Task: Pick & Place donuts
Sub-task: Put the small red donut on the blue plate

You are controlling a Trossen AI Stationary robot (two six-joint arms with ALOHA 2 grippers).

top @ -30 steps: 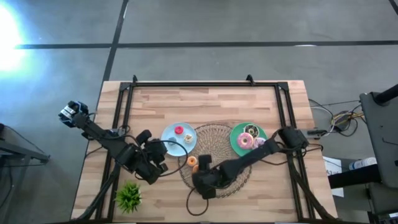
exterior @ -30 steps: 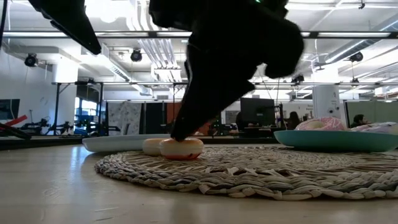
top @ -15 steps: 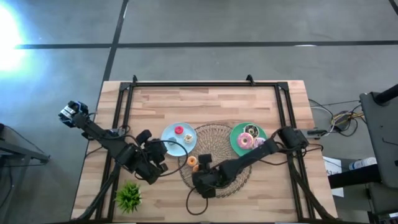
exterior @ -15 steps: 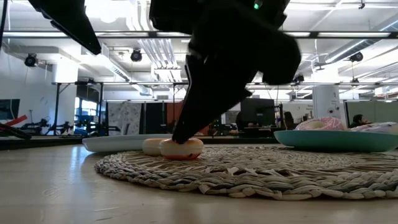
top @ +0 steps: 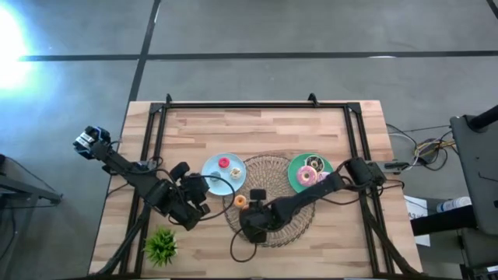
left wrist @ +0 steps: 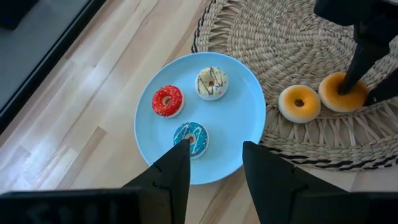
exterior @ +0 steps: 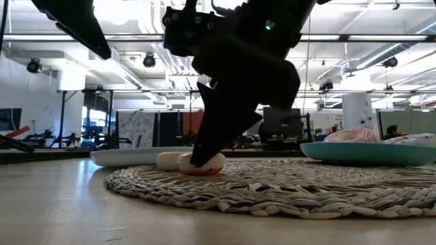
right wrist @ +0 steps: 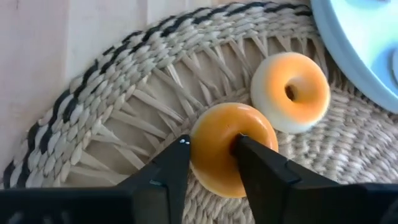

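Two tiny orange donuts lie flat on the round woven mat (top: 268, 198). My right gripper (right wrist: 211, 149) stands over the deeper orange donut (right wrist: 227, 146), shut on it. The paler orange donut (right wrist: 291, 92) sits just beside it, untouched. My left gripper (left wrist: 214, 165) hovers open above the light-blue plate (left wrist: 245, 146), which carries a red donut (left wrist: 167, 101), a white one (left wrist: 212, 83) and a blue one (left wrist: 191, 138). The green plate (top: 294, 169) holds the pink donut (top: 305, 177), the dark brown one (top: 313, 162) and the lilac-white one (top: 324, 177). My right gripper has one finger (right wrist: 245, 149) in the hole of the deeper orange donut and the other finger (right wrist: 177, 155) against the outer rim (right wrist: 202, 134), so the ring's wall is pinched between them. The fingers come from above, slanting down. The donut lies flat on the mat (exterior: 272, 187).
A small spiky green plant (top: 161, 245) stands near the table's near left corner. A black frame rail (top: 257, 104) runs round the tabletop. Bare wood lies along the far side and near right of the table. The room beyond shows in the low view.
My right gripper has sunk and tipped further over the deeper orange donut, its wrist swinging slightly toward the table's left. The donut has stayed on the mat. My left arm has kept still.
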